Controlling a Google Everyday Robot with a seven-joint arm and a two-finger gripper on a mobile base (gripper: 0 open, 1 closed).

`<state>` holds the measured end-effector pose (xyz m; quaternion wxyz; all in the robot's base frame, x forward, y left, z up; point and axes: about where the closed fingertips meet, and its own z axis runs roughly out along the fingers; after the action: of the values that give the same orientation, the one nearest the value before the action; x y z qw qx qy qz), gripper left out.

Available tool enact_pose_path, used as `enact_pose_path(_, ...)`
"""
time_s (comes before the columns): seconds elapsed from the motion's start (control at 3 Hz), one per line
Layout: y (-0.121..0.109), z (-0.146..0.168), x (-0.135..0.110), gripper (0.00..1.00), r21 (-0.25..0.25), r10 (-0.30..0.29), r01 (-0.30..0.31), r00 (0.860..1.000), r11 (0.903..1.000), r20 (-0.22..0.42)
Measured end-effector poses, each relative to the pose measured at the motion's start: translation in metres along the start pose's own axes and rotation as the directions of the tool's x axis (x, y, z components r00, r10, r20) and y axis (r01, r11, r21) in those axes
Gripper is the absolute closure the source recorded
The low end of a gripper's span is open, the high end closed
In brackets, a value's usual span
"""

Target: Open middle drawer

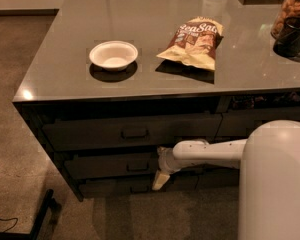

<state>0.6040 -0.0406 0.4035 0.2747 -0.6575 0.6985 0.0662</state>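
The middle drawer (105, 166) is a flat dark front under the counter, with a small dark bar handle (137, 167) at its centre. It sits between a taller top drawer (90, 134) and a slim bottom drawer (110, 188). My gripper (160, 166), at the end of the white arm (210, 153), is in front of the middle drawer, just right of its handle. Its jaws stand open, one finger up and one pale finger (159, 180) down. It holds nothing.
On the grey counter (55, 79) are a white bowl (113, 55), a chip bag (194, 41), and a jar with a dark cup (291, 31) at the far right. My white body (275, 184) fills the lower right. A dark base leg (42, 216) lies on the floor at the left.
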Motion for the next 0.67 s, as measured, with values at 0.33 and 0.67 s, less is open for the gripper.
enact_pose_path(0.33,0.0057,-0.0016,0.0014,0.00,-0.029,0.017,-0.017,1.000,0.9994,-0.006)
enact_pose_path(0.67,0.0115,-0.0030,0.0050,0.00,-0.057,0.039,-0.040,0.999,0.9976,-0.017)
